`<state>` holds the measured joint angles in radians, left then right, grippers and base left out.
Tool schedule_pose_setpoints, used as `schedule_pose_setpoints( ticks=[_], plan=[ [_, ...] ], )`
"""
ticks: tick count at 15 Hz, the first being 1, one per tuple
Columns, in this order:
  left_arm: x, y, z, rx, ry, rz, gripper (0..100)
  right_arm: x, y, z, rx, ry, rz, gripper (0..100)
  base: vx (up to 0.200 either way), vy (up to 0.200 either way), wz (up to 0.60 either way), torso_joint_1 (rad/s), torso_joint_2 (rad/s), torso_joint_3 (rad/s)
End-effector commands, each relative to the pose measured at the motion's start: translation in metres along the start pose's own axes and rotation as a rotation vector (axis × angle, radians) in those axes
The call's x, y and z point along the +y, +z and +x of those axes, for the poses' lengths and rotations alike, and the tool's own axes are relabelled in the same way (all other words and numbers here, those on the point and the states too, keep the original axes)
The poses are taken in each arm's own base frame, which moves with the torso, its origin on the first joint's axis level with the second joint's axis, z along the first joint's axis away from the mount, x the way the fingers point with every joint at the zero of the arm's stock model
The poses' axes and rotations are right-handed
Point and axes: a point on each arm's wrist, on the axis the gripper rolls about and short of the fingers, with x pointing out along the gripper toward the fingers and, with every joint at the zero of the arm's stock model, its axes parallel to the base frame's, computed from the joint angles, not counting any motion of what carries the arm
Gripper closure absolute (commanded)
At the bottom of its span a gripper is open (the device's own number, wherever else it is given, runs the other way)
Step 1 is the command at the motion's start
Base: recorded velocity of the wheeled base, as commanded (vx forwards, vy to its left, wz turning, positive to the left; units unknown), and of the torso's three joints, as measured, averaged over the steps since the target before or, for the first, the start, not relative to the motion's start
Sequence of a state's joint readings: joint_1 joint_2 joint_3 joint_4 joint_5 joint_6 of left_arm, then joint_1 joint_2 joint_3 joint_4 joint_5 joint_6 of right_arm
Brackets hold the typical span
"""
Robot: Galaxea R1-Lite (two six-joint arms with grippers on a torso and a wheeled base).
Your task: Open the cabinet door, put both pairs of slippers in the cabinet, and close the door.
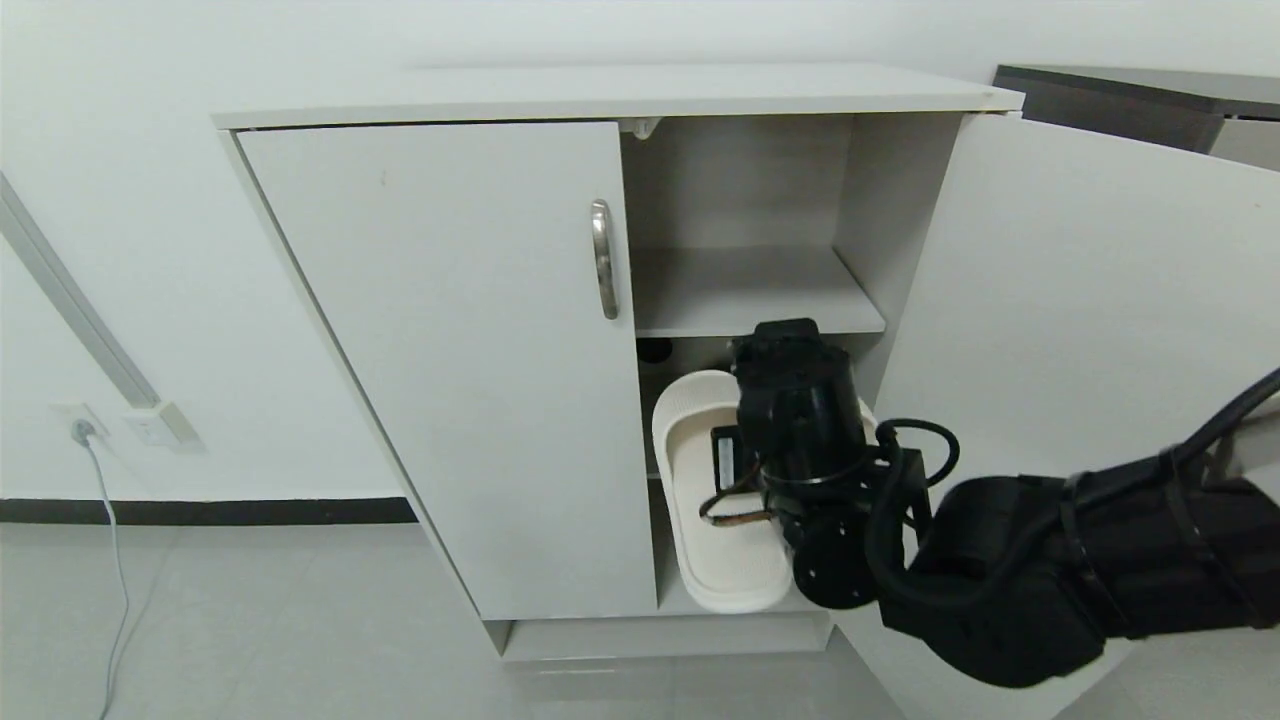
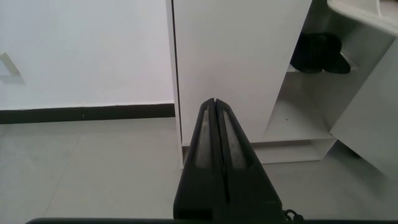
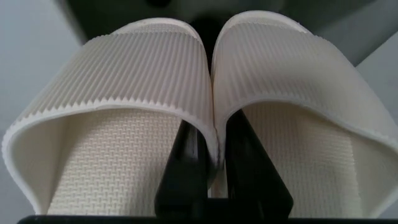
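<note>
The right gripper (image 3: 216, 158) is clamped on the white slippers (image 3: 124, 87), its two fingers (image 3: 184, 165) pinching the inner strap edges of both so the pair hangs as one bundle. The slippers' long axis stands upright across the gripper's pointing direction, toes up and heels down below the fingers. In the head view this bundle stands in the cabinet's (image 1: 600, 95) open right half, toe end under the front edge of the upper shelf (image 1: 750, 295), heel end low, near the front edge of the bottom board (image 2: 292, 121). Whether it rests on anything is hidden by the arm.

So the move ahead turns on depth. The free board lies below and beyond the toes, and the right arm is much the nearer.

Farther in, the black slippers (image 2: 320, 53) sit on a middle shelf, near its front edge. The left gripper (image 2: 214, 109) hangs over the tiled floor (image 1: 250, 620) in front of the closed left door (image 1: 440, 350), fingers pressed together on nothing. The open right door (image 1: 1080, 300) swings out beside the right arm. Behind are a white wall and a socket (image 1: 80, 430).
</note>
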<state>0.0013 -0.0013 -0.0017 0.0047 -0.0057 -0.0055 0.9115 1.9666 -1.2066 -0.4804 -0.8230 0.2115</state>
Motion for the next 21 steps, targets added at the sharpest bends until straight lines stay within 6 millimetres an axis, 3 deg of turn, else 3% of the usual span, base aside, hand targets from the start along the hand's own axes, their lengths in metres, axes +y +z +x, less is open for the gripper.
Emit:
schedule_pose_setpoints(
  ticks=[1,6,11,21],
  plan=[
    [0.000,0.000,0.000,0.001,0.000,-0.001,100,0.008,0.033,0.014,-0.045,-0.077,0.057,100,0.000,0.000,0.00,0.000,0.00,0.000],
    [0.000,0.000,0.000,0.001,0.000,-0.001,100,-0.002,0.051,0.017,-0.072,-0.098,0.046,100,0.000,0.000,0.00,0.000,0.00,0.000],
    [0.000,0.000,0.000,0.001,-0.002,-0.001,100,-0.002,0.051,0.017,-0.072,-0.096,0.047,100,0.000,0.000,0.00,0.000,0.00,0.000],
    [0.000,0.000,0.000,0.001,0.000,-0.001,100,-0.003,0.048,0.017,-0.066,-0.096,0.040,100,0.200,0.000,0.00,0.002,0.00,0.002]
  ],
)
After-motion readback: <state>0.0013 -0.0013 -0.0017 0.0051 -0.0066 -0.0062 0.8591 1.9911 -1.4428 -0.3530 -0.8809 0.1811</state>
